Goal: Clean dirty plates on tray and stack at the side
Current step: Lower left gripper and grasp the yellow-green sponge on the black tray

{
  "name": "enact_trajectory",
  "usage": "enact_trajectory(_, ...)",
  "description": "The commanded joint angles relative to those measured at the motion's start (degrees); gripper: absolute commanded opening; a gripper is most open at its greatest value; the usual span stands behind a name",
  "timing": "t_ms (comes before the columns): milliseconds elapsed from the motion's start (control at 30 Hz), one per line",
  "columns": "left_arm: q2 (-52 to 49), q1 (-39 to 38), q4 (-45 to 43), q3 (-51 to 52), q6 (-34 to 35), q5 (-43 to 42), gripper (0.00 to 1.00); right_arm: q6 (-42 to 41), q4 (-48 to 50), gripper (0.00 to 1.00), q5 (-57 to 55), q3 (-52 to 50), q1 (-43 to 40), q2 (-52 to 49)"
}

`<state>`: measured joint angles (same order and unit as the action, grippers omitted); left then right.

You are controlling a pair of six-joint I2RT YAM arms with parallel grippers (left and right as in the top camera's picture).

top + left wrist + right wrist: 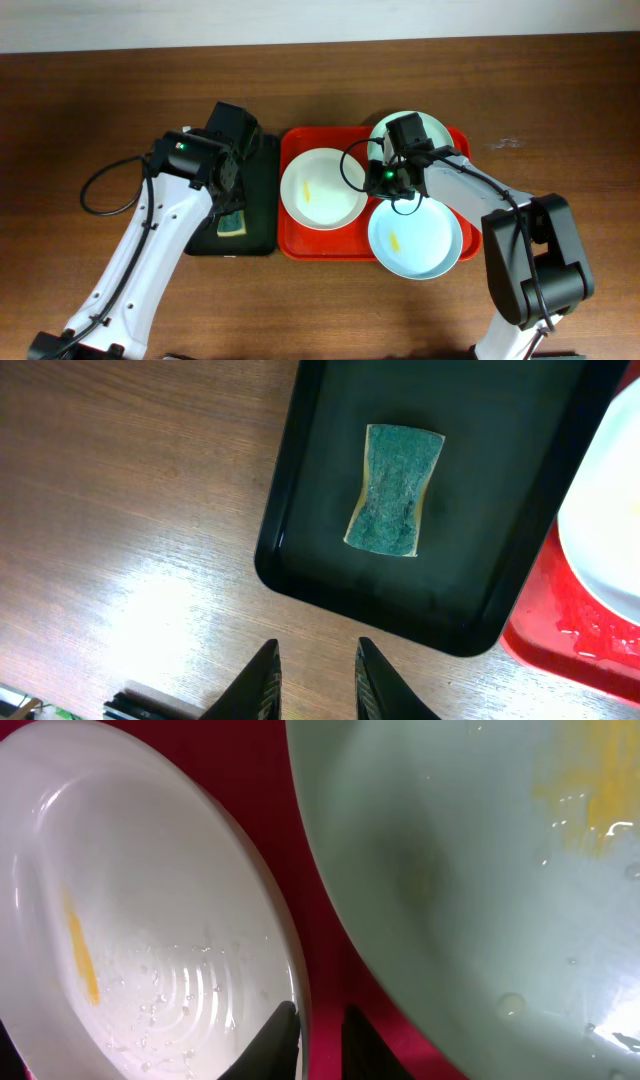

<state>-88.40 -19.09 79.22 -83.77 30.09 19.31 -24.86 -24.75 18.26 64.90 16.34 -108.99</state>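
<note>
**Right claw low between two plates on red tray; left claw above sponge**

Right gripper (315, 1025) sits closest to the lens in the right wrist view. Its fingers stand a narrow gap apart with nothing clamped, and bare red shows between them. White plate (140, 920) rim is just beside the finger at 9 o'clock. A mint plate (470, 870) fills 12 to 4 o'clock, with a yellow smear at 1 o'clock and water drops on it.

Left gripper (317, 678) has its fingers moderately apart and holds nothing. It hangs over the black tray (310, 570).

Counts, overhead view:
- Plates: 3, made up of 1 white and 2 mint.
- Trays: 2, made up of 1 red and 1 black.
- Sponges: 1.

Red tray (292, 150) carries all three plates:
- White plate is at 9 o'clock and has one yellow streak.
- One mint plate (442, 130) is at 1 o'clock, partly hidden under the right arm, so I cannot tell if it has smears.
- Second mint plate (415, 240) is at 5 o'clock. It has one yellow smear and overhangs the tray rim.

The black tray touches the red tray's 9 o'clock side. It holds only the green sponge (393, 490), lying flat, apart from the tray walls.
</note>
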Motion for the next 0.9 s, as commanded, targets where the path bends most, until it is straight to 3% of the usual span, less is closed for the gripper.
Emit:
enact_trajectory(0, 0.2, 0.2, -0.1, 0.4, 0.7, 0.0, 0.24, 0.1, 0.0, 0.08, -0.7, 0.8, 0.2, -1.1)
enact_trajectory(33, 0.2, 0.2, -0.1, 0.4, 0.7, 0.0, 0.24, 0.1, 0.0, 0.04, -0.7, 0.8, 0.2, -1.1)
enact_trajectory(167, 0.2, 0.2, -0.3, 2.1, 0.7, 0.0, 0.23, 0.1, -0.1, 0.04, -0.7, 0.8, 0.2, -1.1)
enact_trajectory(267, 0.2, 0.2, -3.1, 5.5, -2.5, -1.1, 0.31, 0.1, -0.1, 0.04, -0.7, 0.8, 0.2, -1.1)
enact_trajectory(500, 0.1, 3.3, -12.9, 9.2, -10.5, -14.7, 0.42, 0.1, -0.1, 0.04, -0.7, 0.8, 0.2, -1.1)
enact_trajectory(767, -3.0, 11.4, -18.2, 9.3, -15.5, -23.0, 0.38, 0.2, -0.1, 0.04, -0.7, 0.8, 0.2, -1.1)
enact_trajectory(867, -6.8, 11.6, -19.6, 9.3, -15.6, -22.6, 0.31, 0.2, -0.1, 0.04, -0.7, 0.8, 0.2, -1.1)
